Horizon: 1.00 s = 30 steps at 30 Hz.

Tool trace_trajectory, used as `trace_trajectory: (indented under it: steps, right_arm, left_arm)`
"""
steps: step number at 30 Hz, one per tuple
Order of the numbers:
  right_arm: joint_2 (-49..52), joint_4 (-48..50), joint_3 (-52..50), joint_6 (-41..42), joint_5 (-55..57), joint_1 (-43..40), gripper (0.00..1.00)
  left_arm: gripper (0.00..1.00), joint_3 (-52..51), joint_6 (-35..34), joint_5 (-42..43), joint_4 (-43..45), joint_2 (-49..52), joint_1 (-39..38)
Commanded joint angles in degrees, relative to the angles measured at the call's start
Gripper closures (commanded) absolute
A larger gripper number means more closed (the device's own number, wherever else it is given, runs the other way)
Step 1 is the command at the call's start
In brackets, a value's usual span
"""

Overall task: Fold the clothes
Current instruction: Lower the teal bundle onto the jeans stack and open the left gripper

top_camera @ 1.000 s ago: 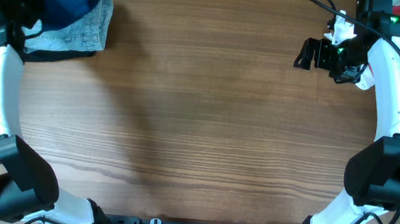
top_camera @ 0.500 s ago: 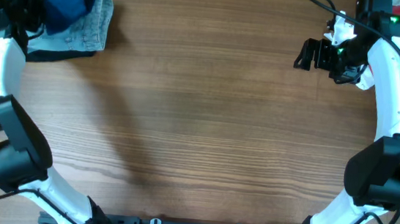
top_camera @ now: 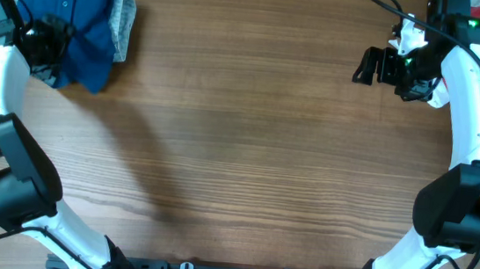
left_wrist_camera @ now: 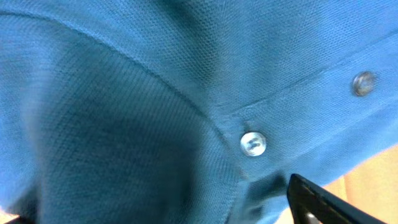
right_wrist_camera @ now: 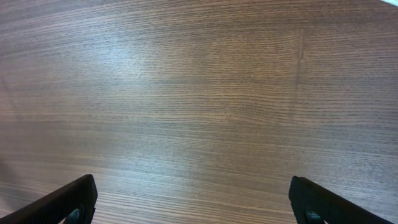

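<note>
A second before, your dark blue shirt (top_camera: 87,27) was bunched in a heap at the far left corner of the bench (top_camera: 247,153), piled on top of a pale denim garment (top_camera: 126,13). At this moment it had come down and spread flatter. It covered most of the denim, which showed only along the far edge and the right side, and the shirt's lower edge reached nearer to you on the wood.

Your left tool (top_camera: 51,37) had swung in from the bench's left edge and sat over the left part of the shirt. From the left wrist, the knit cloth filled almost the whole view, with the placket running across it and one button (left_wrist_camera: 253,144) near the middle. Only one finger (left_wrist_camera: 323,199) showed, far out in the lower right corner, so the jaws looked spread wide, with cloth draped across the gap rather than clamped.

Your right tool (top_camera: 366,64) had not moved. It hung over bare wood at the far right, fingers (right_wrist_camera: 68,199) wide apart and holding nothing.
</note>
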Motion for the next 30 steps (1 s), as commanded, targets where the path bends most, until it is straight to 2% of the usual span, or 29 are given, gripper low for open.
trace_trajectory:
  steps: [1,7,13,17,20,22,25,30]
  right_arm:
    - [-0.8,0.1,-0.2,0.3,0.7,-0.1,0.00]
    - [-0.8,0.3,-0.2,0.3,0.7,-0.1,0.00]
    - [-0.8,0.4,-0.2,0.3,0.7,-0.1,0.00]
    - [-0.8,1.0,-0.2,0.5,0.7,-0.1,0.00]
    - [-0.8,1.7,-0.2,1.9,0.7,-0.1,0.00]
    - [-0.8,2.3,-0.2,2.0,0.4,-0.1,0.00]
    - [-0.8,2.4,-0.2,2.0,-0.4,-0.1,0.00]
    - [-0.8,2.1,-0.2,2.0,-0.3,-0.1,0.00]
  left_arm:
    - [0.04,0.1,5.2,-2.0,-1.7,-0.7,1.5]
    - [0.01,0.1,14.3,-2.0,-4.3,-4.9,1.9]
    - [0.01,0.1,23.8,-2.0,-8.1,-12.7,1.8]
    - [0.02,0.1,30.8,-2.0,-7.5,-17.3,1.8]
    - [0.09,0.1,33.8,-2.0,-3.5,-18.2,1.8]
    - [0.22,0.1,36.9,-2.0,0.3,-17.7,1.6]
    - [0.35,0.1,40.5,-2.0,5.8,-15.5,1.5]
    - [0.38,0.1,41.0,-2.0,13.7,-10.2,1.1]
